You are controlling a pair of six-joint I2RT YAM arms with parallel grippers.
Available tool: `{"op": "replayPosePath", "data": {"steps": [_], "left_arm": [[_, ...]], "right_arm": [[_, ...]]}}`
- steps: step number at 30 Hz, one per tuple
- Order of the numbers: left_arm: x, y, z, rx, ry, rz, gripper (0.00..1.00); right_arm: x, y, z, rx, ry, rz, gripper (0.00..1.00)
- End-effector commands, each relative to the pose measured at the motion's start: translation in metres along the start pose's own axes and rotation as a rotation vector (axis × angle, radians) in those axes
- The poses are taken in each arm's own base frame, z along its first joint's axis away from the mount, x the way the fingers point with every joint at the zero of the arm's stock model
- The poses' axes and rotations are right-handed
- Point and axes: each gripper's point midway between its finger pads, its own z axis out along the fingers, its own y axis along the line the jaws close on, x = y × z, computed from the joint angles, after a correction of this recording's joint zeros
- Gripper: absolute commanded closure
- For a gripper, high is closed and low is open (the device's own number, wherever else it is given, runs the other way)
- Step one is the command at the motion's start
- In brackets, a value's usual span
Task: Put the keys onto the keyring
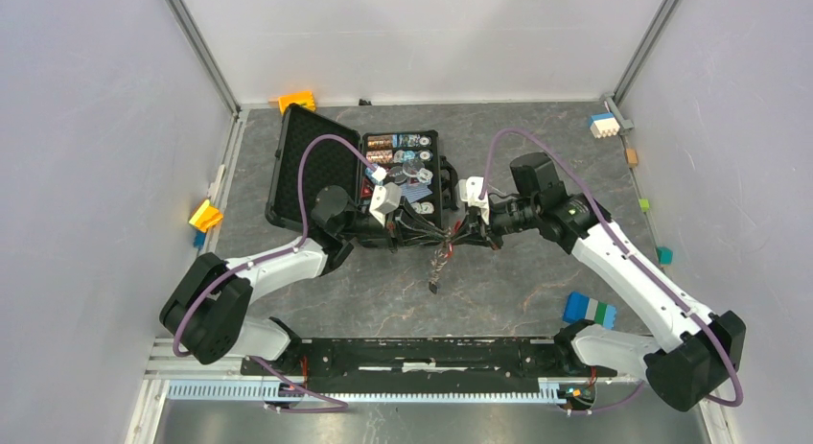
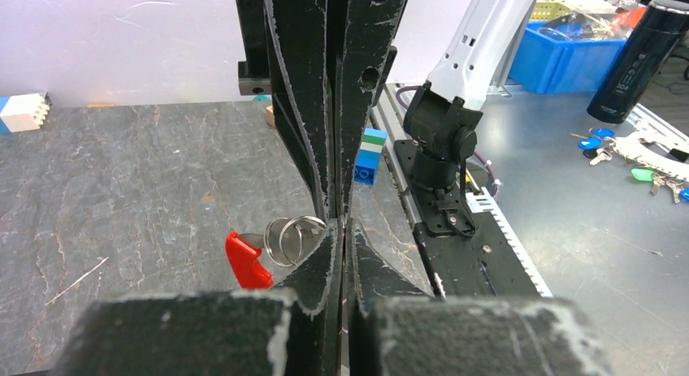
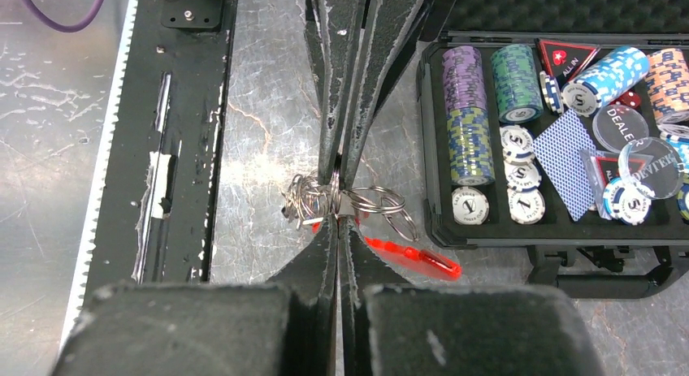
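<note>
- When viewed from above, found yellow block [image 1: 205,215] at the 9 o'clock edge of table [image 1: 537,271]; orange block [image 1: 297,101] toward 11 o'clock, against the back wall.
- Noted open black case [image 1: 307,166] at 10 o'clock of table centre, with poker chips [image 3: 470,108] stacked in its tray and a patterned card deck [image 3: 569,153] among them.
- Logged left gripper [image 1: 436,235] clenched, tips pinching the keyring [image 1: 447,245].
- From left wrist, saw silvery ring loops [image 2: 292,238] at 9 o'clock of the closed tips and touching them. Saw red plastic piece [image 2: 248,261] just beyond at 8 o'clock; cannot tell whether tag or key head.
- Saw keyring between the two grippers near table centre, at 5 o'clock of the case, one strand hanging toward 6 o'clock.
- Logged right gripper [image 1: 460,235] clenched on the same bundle, meeting the left gripper tip to tip.
- From right wrist, recorded tangled chain [image 3: 299,204] at 9 o'clock of the tips, more ring loops at 3 o'clock, and long red tag [image 3: 410,258] at 4 o'clock.
- Could not single out the keys within the tangle.
- Found blue-green block [image 1: 590,310] at 4 o'clock of table centre and white-blue block [image 1: 602,125] at 2 o'clock.
</note>
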Motion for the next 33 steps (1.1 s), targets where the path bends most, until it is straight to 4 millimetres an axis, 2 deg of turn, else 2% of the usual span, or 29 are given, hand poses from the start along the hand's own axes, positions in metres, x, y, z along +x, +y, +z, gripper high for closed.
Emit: {"op": "replayPosePath", "data": {"steps": [1,7,13,16,20,23,27,33], "left_arm": [[-0.022,-0.005,0.002,0.019,-0.059,0.049,0.98],[-0.024,-0.003,0.003,0.015,-0.068,0.043,0.98],[-0.021,-0.003,0.002,0.011,-0.061,0.043,0.98],[-0.021,-0.002,0.002,0.007,-0.06,0.04,0.98],[-0.021,-0.002,0.002,0.004,-0.061,0.039,0.98],[-0.022,-0.001,0.002,-0.002,-0.064,0.038,0.98],[-0.022,0.001,0.003,-0.008,-0.068,0.028,0.98],[-0.024,0.001,0.003,-0.01,-0.073,0.026,0.98]], "right_arm": [[0.0,-0.001,0.004,-0.016,-0.019,0.01,0.99],[0.003,-0.001,0.007,-0.023,-0.017,0.015,0.91],[-0.001,-0.005,-0.002,0.02,0.01,-0.022,0.66],[-0.013,-0.006,-0.01,0.047,-0.002,-0.066,0.59],[-0.03,-0.001,-0.015,0.038,-0.048,-0.103,0.58],[-0.035,0.003,-0.015,0.02,-0.073,-0.113,0.59],[-0.036,0.006,-0.012,0.002,-0.105,-0.101,0.6],[-0.026,0.004,-0.006,-0.005,-0.095,-0.079,0.65]]}}
